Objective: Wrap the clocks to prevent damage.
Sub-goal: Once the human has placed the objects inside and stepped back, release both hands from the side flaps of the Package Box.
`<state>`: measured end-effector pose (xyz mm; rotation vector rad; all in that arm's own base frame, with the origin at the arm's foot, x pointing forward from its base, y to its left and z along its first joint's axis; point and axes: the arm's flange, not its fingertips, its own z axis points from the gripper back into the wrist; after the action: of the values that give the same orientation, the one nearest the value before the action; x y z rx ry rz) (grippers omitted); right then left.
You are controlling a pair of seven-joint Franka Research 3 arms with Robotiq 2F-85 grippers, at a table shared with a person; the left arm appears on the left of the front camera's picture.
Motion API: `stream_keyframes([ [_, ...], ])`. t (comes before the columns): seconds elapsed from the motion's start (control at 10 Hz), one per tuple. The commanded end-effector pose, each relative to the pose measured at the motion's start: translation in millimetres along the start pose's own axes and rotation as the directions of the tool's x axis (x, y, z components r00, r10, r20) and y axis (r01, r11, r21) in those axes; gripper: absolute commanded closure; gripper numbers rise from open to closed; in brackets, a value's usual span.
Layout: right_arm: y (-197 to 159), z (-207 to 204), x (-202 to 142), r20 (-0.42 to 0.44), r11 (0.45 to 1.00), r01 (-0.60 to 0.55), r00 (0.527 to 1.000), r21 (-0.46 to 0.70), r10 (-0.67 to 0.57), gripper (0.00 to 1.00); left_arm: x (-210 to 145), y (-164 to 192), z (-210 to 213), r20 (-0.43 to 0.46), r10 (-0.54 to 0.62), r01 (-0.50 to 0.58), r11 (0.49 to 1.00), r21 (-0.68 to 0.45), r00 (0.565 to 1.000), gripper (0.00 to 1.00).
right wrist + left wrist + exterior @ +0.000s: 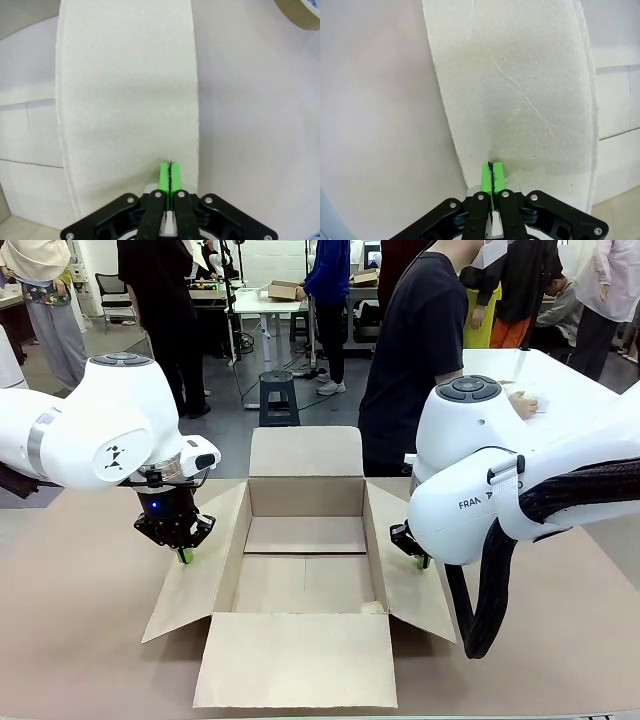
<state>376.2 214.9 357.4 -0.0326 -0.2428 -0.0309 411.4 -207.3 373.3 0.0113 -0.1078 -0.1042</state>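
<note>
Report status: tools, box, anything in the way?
Left tool shut, tip on left flap. Right tool shut, tip on right flap. Cardboard box open, flaps spread. Person stands at far side.

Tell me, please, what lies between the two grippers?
The open cardboard box sits between the left gripper and the right gripper, as the front view shows.

looks like a robotics lab, the open-plan kind. white left arm (100,430) and right arm (520,490) at a brown-covered table (80,640), grey floor, more white work tables (262,306) behind, a cardboard box (283,289) on one, a step stool (278,398), an office chair (115,290), people (160,300) standing around.
</note>
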Motion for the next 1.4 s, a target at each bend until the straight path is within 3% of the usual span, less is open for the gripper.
stream_keyframes([
  [0.0, 0.2, -0.5, -1.4, -0.003, 1.0, -0.009, 1.0, -0.014, 0.009, 0.99, 0.0, -0.1, -0.4, 0.0, 0.0, 0.0, 1.0, 0.0, 1.0, 1.0],
  [1.3, 0.2, -0.5, -1.4, -0.003, 1.0, -0.009, 1.0, -0.014, 0.009, 0.99, 0.0, -0.1, -0.4, 0.0, 0.0, 0.0, 1.0, 0.0, 1.0, 1.0],
])
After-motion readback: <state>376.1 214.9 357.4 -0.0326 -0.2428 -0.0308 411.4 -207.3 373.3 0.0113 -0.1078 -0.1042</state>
